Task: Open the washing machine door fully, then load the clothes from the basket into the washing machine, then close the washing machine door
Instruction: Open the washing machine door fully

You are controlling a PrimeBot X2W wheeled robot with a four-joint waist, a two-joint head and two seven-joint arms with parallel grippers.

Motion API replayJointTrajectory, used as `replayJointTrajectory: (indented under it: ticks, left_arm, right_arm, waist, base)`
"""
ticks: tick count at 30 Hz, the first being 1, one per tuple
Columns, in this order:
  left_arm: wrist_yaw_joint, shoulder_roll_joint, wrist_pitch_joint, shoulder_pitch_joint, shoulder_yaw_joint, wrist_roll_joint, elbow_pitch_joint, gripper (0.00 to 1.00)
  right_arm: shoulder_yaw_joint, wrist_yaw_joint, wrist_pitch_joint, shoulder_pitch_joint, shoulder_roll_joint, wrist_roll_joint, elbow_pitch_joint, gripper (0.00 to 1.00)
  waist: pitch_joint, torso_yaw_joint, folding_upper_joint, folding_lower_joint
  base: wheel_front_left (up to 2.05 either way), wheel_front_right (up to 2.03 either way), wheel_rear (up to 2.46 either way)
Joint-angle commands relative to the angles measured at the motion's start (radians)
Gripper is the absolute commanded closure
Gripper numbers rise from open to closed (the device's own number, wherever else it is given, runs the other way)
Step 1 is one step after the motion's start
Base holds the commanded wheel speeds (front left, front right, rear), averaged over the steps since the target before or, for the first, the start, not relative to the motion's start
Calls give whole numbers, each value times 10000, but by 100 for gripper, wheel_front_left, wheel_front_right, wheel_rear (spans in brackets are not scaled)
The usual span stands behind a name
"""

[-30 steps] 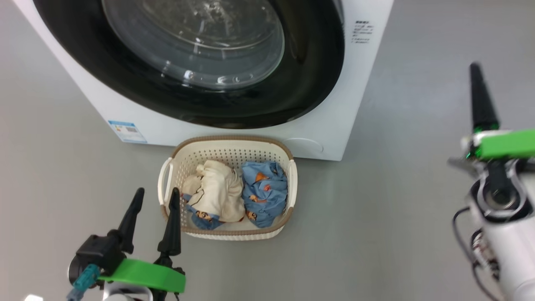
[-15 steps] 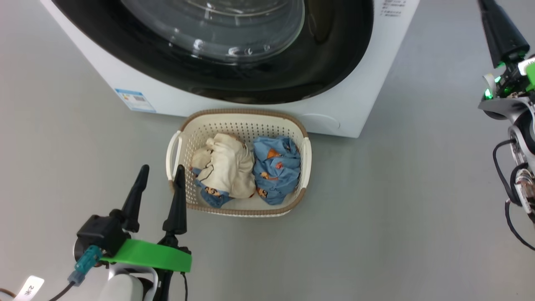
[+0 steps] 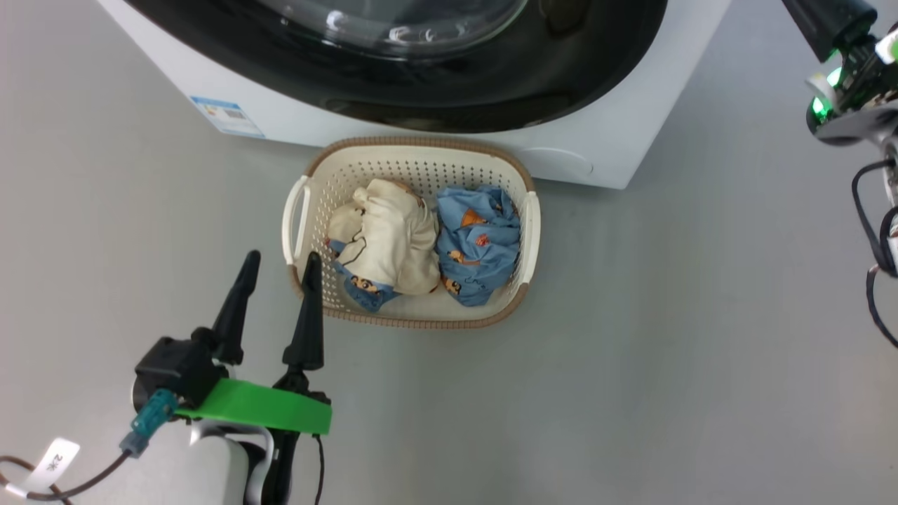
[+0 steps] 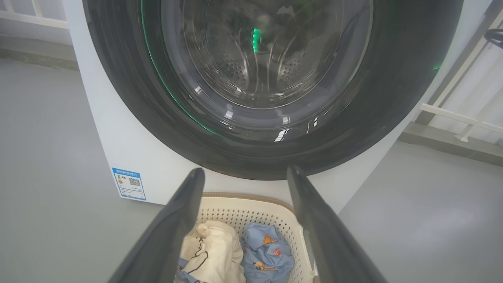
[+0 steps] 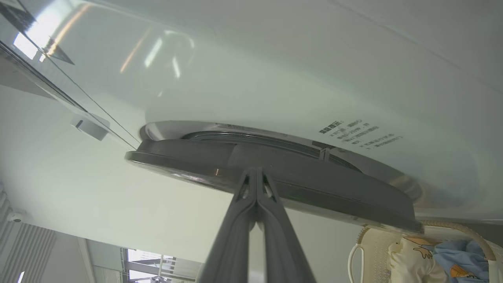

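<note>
The left wrist view is giving you the washing machine (image 4: pixel 118 149) front-on, its drum (image 4: pixel 235 70) showing through the washing machine door (image 4: pixel 255 141). The head view is cutting both off at its top edge. The right wrist view is showing that door edge-on, and you cannot tell whether it is ajar. The basket (image 3: pixel 421 142) is sitting on the floor (image 3: pixel 631 351) at the door's 6 o'clock, with the clothes (image 3: pixel 389 238) lying inside. The left pincer (image 3: pixel 280 259) is hovering at the basket's 7 o'clock, fingers apart and holding nothing. The right pincer (image 5: pixel 255 169), fingers pressed together, is pointing at the door's rim. Whether it is touching the rim is unclear.
</note>
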Motion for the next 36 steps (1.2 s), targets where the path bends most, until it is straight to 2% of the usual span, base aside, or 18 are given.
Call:
replayJointTrajectory:
  ticks: [1,18,36]
  left_arm:
    - [6,124,-65,-242,274,-54,-235,0]
    - [6,74,-65,-889,10,-257,-294,0]
    - [6,64,-65,-1065,-152,-584,-317,0]
  right_arm:
    - [11,46,186,-310,-23,161,-199,100]
    - [47,46,1244,-1809,137,-389,195,100]
    - [254,46,1658,-2183,289,-648,130,100]
  waist:
    - [188,72,0,-1]
    - [1368,504,0,-1]
    - [1630,739,0,-1]
  base:
    - [0,0,0]
    - [0,0,0]
    - [0,0,0]
